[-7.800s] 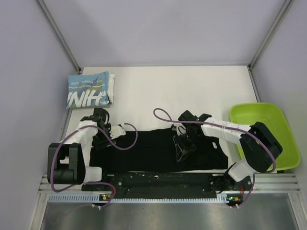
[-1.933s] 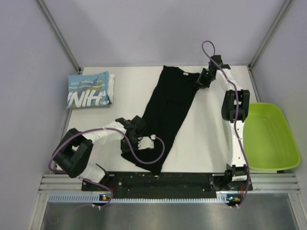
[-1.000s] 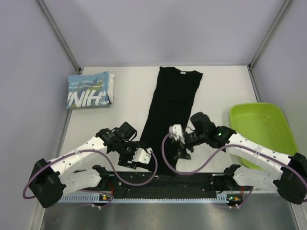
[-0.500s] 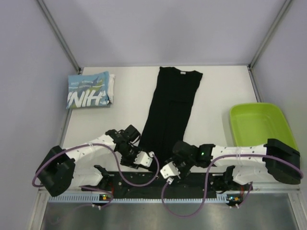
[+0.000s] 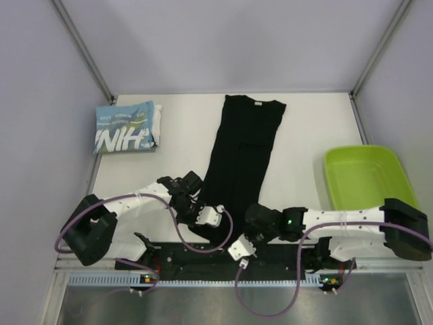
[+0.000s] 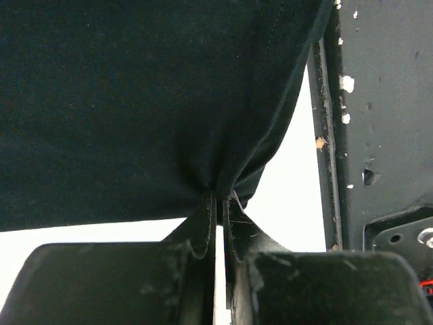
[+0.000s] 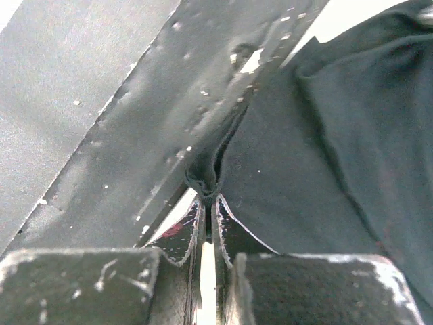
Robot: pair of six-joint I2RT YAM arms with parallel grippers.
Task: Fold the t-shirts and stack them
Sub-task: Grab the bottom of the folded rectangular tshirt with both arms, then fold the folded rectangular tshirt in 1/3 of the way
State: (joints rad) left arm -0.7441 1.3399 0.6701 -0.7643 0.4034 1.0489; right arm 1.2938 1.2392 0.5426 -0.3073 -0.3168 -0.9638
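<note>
Left claw point(image 6: 218, 203) is clamped on one near hem corner of the black t-shirt point(image 5: 245, 145). Right claw point(image 7: 207, 200) is clamped on the other corner, at the near edge of the surface point(image 5: 304, 128). The shirt lies in a long strip, collar at the far side. Lift both corners level, keep the hem taut, and carry it toward the collar. The folded light blue t-shirt point(image 5: 126, 128) lies far left.

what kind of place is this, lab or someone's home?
Probably a lab test cell: a white table boxed in by bare grey walls, with a left arm and right arm mounted on a metal rail.
</note>
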